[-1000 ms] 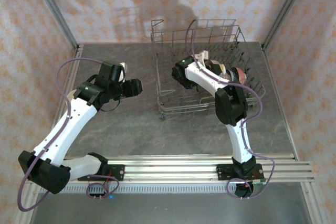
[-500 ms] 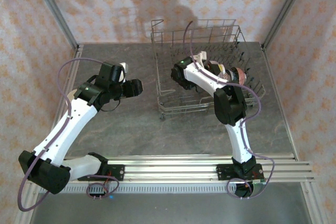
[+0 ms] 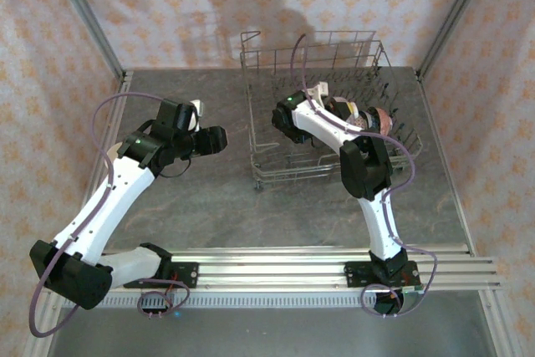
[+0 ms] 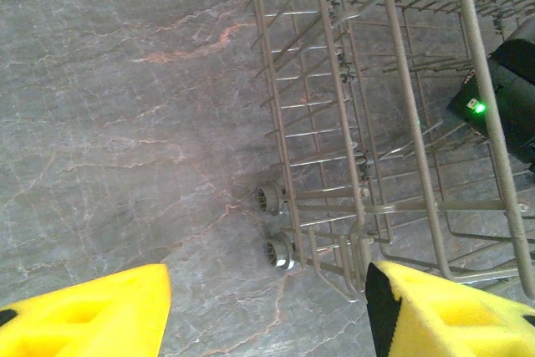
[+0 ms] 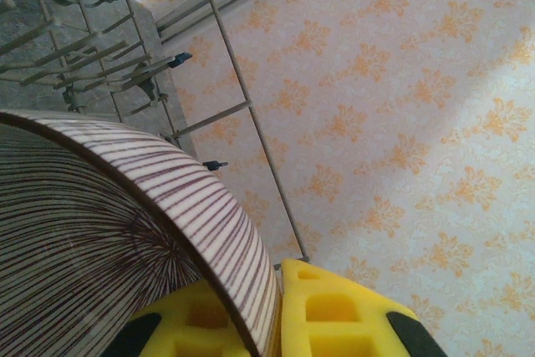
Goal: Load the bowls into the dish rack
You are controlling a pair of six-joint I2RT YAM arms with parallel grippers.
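Right gripper (image 5: 267,315) is pinching a brown-striped cream bowl (image 5: 84,232) by its rim — dish rack (image 4: 336,89) wires at 11 o'clock. Left gripper (image 4: 267,311) is hovering, jaws apart, over bare table (image 4: 125,123).

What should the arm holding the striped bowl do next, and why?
Probably ease the striped bowl down between the tines of the dish rack, then let go. The right gripper is clamped on its rim, and the bowl hangs over the rack, near a pinkish bowl standing there.

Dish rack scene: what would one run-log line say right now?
left pincer: open, empty, beside dish rack | right pincer: shut on striped bowl, at dish rack
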